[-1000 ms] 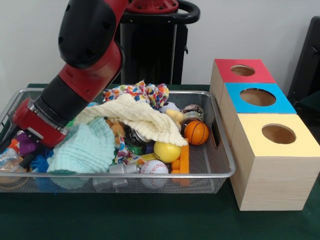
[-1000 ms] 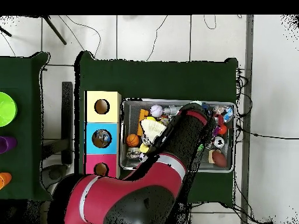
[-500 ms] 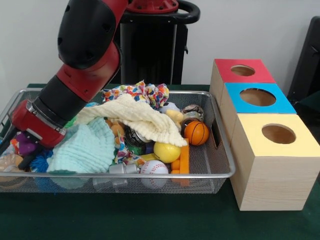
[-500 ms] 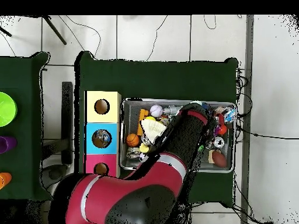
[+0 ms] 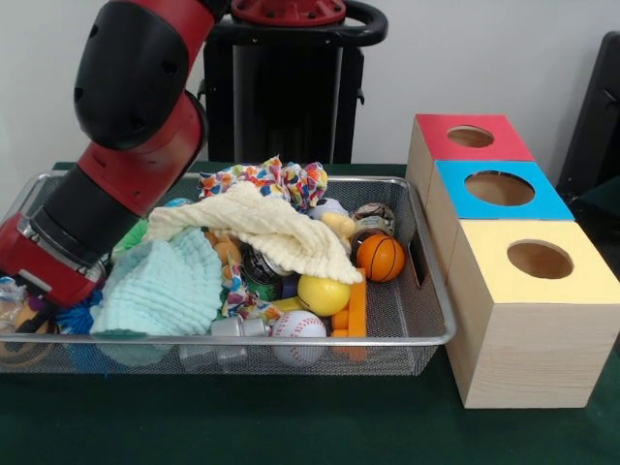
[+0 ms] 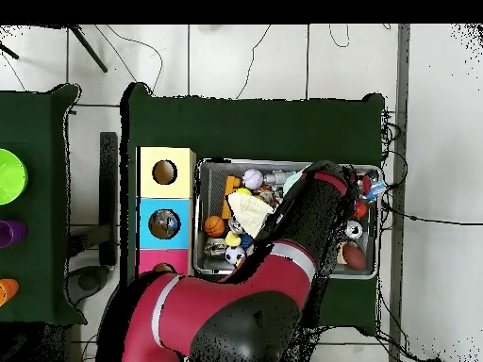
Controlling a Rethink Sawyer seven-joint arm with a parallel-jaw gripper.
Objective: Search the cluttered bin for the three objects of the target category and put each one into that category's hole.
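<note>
Just arm (image 5: 116, 165) over unlabelled bin (image 5: 426, 291) clutter.

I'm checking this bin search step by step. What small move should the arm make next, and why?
Probably lift the wrist a little at the wire bin's left end, since the pincer itself is hidden there among small toys, so what it holds, if anything, cannot be seen. The balls, such as the basketball and baseball, lie uncovered at the other end, near the boxes.
</note>
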